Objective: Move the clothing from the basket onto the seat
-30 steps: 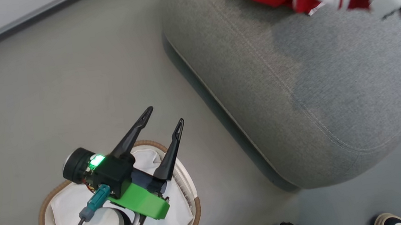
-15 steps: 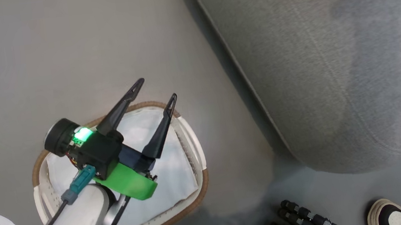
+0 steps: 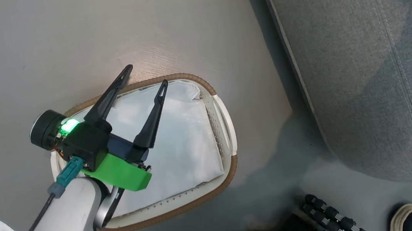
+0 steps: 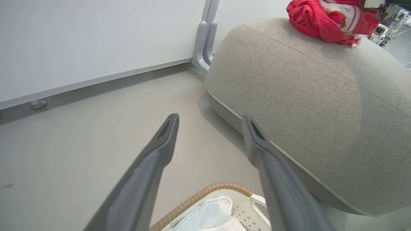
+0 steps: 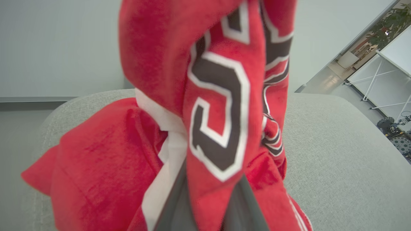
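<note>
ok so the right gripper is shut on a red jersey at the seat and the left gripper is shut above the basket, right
Not quite: the head view shows the left gripper open, jaws apart, above the basket. The right gripper is shut on the red jersey at the seat.

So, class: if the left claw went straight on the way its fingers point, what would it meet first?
Probably the grey floor just beside the couch cushion; the open left claw aims past the basket. Depth is unclear.
</note>
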### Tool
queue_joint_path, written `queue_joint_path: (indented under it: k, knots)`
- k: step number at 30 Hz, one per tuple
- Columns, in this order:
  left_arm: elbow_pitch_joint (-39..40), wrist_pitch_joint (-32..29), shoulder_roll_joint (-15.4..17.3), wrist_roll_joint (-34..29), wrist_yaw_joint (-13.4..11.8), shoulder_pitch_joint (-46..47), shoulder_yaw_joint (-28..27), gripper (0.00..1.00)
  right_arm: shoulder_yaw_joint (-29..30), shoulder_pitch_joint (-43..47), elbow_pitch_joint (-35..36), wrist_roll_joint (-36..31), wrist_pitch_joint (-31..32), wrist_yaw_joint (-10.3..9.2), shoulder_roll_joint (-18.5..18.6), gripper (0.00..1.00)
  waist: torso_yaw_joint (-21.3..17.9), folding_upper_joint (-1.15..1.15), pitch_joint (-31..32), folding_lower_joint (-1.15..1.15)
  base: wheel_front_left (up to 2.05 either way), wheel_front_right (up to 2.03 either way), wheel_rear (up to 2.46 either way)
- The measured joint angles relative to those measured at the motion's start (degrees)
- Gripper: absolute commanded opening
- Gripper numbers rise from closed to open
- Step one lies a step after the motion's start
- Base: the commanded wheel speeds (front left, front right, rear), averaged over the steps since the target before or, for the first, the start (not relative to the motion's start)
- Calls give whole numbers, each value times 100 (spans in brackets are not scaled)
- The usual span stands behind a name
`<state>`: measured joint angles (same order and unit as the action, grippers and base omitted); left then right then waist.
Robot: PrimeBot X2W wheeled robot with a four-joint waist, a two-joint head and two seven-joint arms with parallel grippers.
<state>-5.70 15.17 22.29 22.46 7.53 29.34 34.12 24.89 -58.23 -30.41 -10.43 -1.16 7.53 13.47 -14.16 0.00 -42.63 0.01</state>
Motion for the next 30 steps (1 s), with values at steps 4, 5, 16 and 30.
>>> queue_joint_path:
  k: [4,5,16,30]
  knots:
    - [-73,0,-114,13,0,-12,-65,100,113,219,35,-109,-109,0,-91,100,62,0,109,0,0,0,0]
    - [-94,0,-147,13,0,-31,-75,100,121,322,52,-137,-124,0,-109,100,69,0,160,0,0,0,0]
    - [-391,0,-421,-46,0,-402,-422,100,-314,606,-123,402,-502,0,215,100,23,0,953,0,0,0,0]
    - [-748,0,-913,-319,0,-1035,-1653,100,-1658,840,-159,1328,-1154,0,-93,100,164,0,2085,-1,0,0,0]
